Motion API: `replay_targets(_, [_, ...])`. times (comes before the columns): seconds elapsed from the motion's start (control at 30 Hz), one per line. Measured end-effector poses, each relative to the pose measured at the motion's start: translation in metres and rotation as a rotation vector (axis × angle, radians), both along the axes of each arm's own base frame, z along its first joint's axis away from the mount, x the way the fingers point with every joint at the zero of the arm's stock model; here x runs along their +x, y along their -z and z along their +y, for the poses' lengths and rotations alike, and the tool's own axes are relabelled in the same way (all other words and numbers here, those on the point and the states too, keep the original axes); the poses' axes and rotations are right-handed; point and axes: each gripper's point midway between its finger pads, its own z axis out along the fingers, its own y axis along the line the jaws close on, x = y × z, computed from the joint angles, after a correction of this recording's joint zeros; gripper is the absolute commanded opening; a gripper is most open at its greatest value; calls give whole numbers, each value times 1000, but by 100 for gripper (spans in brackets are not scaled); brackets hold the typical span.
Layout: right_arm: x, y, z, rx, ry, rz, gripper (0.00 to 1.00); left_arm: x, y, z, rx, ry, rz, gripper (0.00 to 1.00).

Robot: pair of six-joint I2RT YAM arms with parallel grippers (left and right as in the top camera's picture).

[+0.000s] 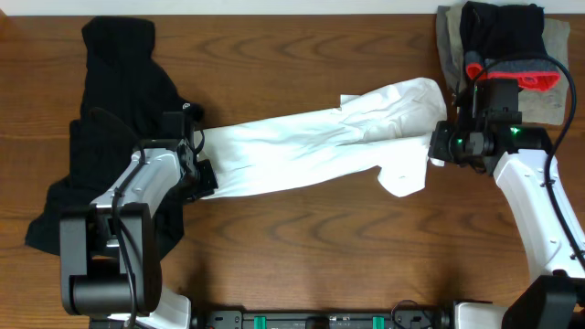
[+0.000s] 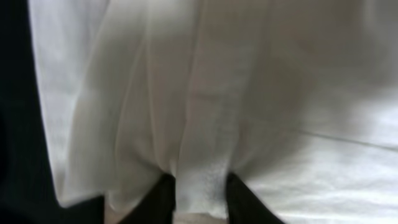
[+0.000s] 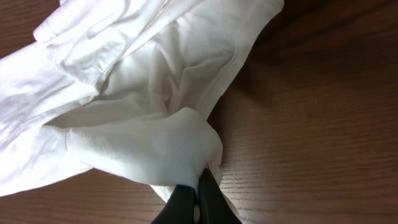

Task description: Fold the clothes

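— Where do we find the white T-shirt (image 1: 311, 146)?

— We see it pulled into a long, rumpled band across the middle of the table (image 1: 302, 274). It slants a little toward the far edge as it runs from its left end to its right end.

— And what has hold of it?

— At the shirt's left end we have the left gripper (image 1: 203, 178). In its wrist view a narrow fold of white fabric sits between the two dark fingers (image 2: 245, 205), which are still closing and not yet clamped on the cloth. At the shirt's right end the right gripper (image 1: 441, 149) has its jaws pressed tight together on a bunched corner of the same shirt, well above the wood.

— What lies beyond the shirt?

— Past its left end we see the black garment (image 1: 105, 128), a crumpled heap that the left arm reaches across. Whether the shirt's edge touches it or only comes close, we cannot tell. Past the shirt's right end, toward the far corner, a grey cloth (image 1: 558, 91) lies with a dark bundle (image 1: 503, 27) on top of it.
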Motion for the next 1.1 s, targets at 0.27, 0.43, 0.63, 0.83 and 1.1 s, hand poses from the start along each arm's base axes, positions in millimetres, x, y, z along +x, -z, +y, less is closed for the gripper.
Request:
replay_targets(0.27, [1, 0, 0, 0, 0, -4, 2, 4, -1, -1, -4, 0, -16, 6])
replay_targets(0.43, [1, -1, 0, -1, -2, -5, 2, 4, -3, -1, -7, 0, -12, 7])
replay_targets(0.63, [1, -1, 0, -2, -3, -7, 2, 0, -5, -1, -8, 0, -1, 8])
replay_targets(0.83, [2, -1, 0, -2, -3, -8, 2, -2, -5, -1, -8, 2, 8, 17])
replay_targets(1.1, [2, -1, 0, -3, -6, -8, 2, -3, -4, -1, -8, 0, 15, 22])
